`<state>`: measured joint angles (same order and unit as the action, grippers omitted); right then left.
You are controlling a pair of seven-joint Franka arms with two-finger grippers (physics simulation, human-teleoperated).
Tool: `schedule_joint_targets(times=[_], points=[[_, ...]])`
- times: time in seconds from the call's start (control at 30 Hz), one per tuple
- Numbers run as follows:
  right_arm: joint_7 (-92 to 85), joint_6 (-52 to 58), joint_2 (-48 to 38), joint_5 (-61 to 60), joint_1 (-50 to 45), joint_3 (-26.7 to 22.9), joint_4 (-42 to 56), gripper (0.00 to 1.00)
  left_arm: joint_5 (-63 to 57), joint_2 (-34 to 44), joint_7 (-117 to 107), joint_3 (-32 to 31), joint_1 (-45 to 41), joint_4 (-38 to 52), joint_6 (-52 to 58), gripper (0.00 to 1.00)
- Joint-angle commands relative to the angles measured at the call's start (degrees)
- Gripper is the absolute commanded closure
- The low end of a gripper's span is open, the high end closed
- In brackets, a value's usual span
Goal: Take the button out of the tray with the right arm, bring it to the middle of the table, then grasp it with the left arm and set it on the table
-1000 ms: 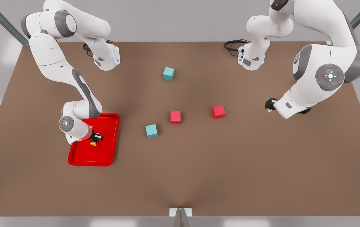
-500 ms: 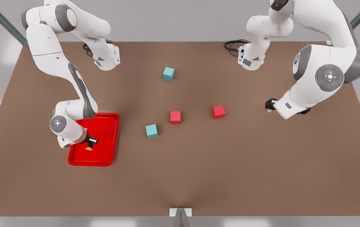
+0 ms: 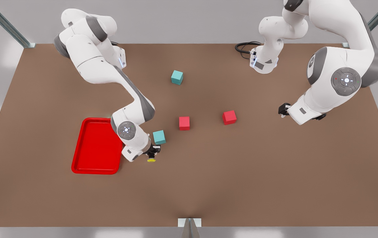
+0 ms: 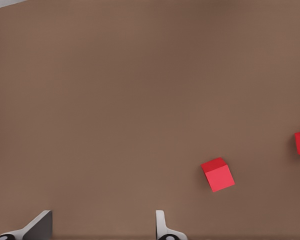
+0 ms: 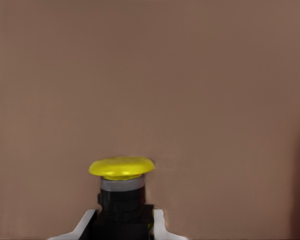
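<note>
The button, yellow cap on a dark body, hangs over the bare table just outside the red tray, on the side toward the front view's right. My right gripper is shut on its body; in the right wrist view the fingers clamp the black body below the yellow cap of the button. My left gripper waits at the front view's right, above the table. Its fingers stand open with nothing between them.
A teal cube sits right beside the right gripper. Two red cubes lie mid-table, and another teal cube sits farther back. A red cube lies ahead of the left gripper.
My right arm swung toward the front view's right, carrying the button out of the tray to a spot beside the near teal cube. The left arm stayed put.
</note>
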<state>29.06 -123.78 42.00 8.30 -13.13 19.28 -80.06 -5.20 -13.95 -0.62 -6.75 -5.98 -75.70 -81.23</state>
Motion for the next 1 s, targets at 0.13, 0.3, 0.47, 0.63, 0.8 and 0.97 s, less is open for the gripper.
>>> schedule_joint_targets(times=[0.13,0.3,0.47,0.63,0.8,0.97], points=[[30.97,5.04,13.71,-4.08,-12.27,-1.52,20.11,0.60,-0.07,-0.46,0.01,-0.02,0.00,0.03,0.02,0.00],[39.58,5.13,22.15,-17.53,-27.48,-16.03,32.15,0.60,-0.07,-0.46,0.09,-0.02,0.00,0.03,-0.15,0.00],[42.93,2.06,24.35,-18.93,-29.94,-16.11,32.68,0.56,-0.07,-0.72,0.09,-0.02,0.00,0.03,-0.24,0.00],[44.42,-0.14,24.88,-18.93,-31.44,-17.43,32.60,0.36,-0.07,-0.81,0.09,-0.02,0.00,0.03,-0.33,0.00],[39.77,6.80,18.91,-19.28,-26.43,-16.90,32.42,0.00,-0.16,-0.81,0.18,-0.02,0.00,0.11,-0.33,0.00],[-17.61,37.03,-1.74,-12.87,-0.34,-16.82,29.35,0.00,3.78,-6.25,-9.45,-0.02,-7.54,0.20,-1.03,0.00]])
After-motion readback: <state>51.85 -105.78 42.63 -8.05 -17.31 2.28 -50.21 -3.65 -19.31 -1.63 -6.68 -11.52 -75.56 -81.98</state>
